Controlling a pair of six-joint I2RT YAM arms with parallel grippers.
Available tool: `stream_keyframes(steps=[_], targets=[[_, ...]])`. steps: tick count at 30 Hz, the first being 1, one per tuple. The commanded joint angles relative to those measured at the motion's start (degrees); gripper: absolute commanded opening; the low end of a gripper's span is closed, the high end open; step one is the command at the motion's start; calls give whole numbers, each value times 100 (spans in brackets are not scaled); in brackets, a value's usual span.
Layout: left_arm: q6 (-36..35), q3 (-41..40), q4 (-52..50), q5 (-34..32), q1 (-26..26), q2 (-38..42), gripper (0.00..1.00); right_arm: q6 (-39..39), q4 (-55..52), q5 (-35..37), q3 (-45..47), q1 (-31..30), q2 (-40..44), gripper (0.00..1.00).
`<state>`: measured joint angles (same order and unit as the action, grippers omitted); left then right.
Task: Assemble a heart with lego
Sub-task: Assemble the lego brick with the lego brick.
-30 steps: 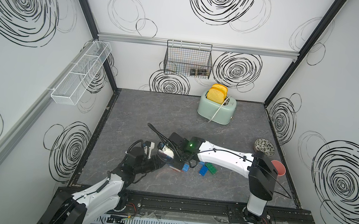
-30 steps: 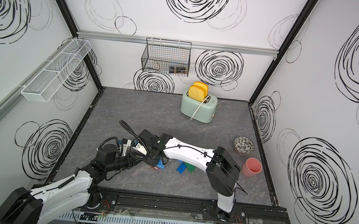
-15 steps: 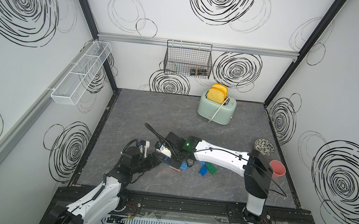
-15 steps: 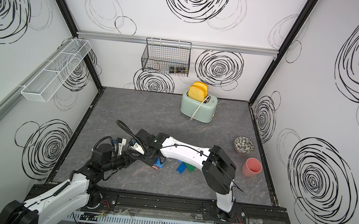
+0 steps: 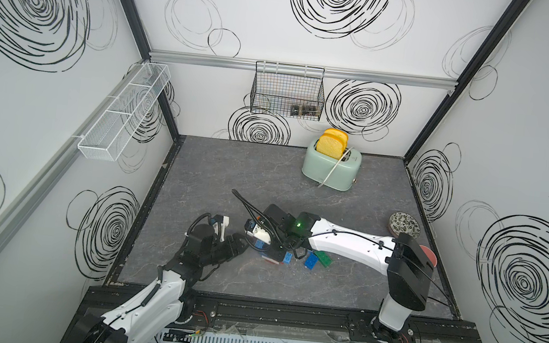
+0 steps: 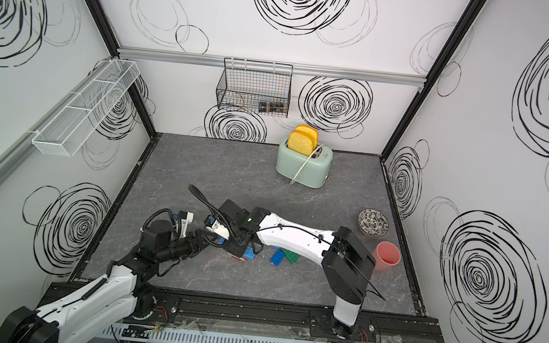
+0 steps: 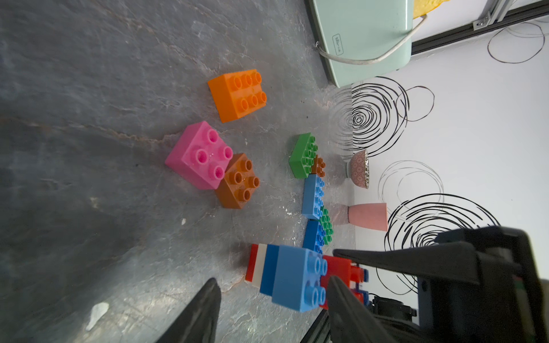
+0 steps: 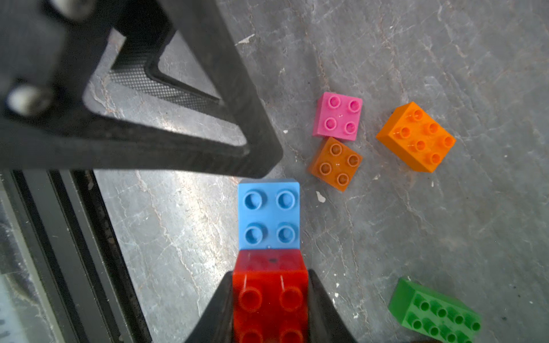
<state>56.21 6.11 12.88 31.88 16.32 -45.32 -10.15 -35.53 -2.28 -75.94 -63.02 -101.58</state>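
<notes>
Resting at front-centre of table (image 5: 231, 174), brick stack (image 7: 261, 264) is showing red, white, blue layers. Right end effector (image 8: 270, 276) is clamping red brick (image 8: 270, 300) by side walls; light-blue brick (image 8: 269, 213) is butting against it. Left end effector (image 7: 273, 279) is hanging jaws apart, one fingertip (image 8: 261, 160) at light-blue brick's edge. Pink brick (image 8: 338, 115), brown brick (image 8: 335, 163), orange brick (image 8: 416, 136), green brick (image 8: 433, 311) are lying loose. Bricks are likely handling light, rigid, slick: gripping flat sides, not studs, is looking safest.
</notes>
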Motion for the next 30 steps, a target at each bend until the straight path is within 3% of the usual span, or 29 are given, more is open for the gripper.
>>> stream_keyframes(steps=[1, 4, 15, 23, 30], targets=[[-2, 48, 12, 11, -44, -9, 62, -98, -348, -130, 290, 90, -59, 25], [-10, 66, 12, 11, -3, 2, 62, -109, -327, -108, 275, 115, -22, 34], [39, 117, 187, -120, 312, -168, 65, -230, -253, -361, 312, 133, 277, 52], [21, 177, 169, -142, 369, -170, 66, -242, -175, -507, 527, 259, 397, 51], [-104, 289, 378, -129, 725, -246, 83, -246, -93, -715, 676, 424, 679, 53]])
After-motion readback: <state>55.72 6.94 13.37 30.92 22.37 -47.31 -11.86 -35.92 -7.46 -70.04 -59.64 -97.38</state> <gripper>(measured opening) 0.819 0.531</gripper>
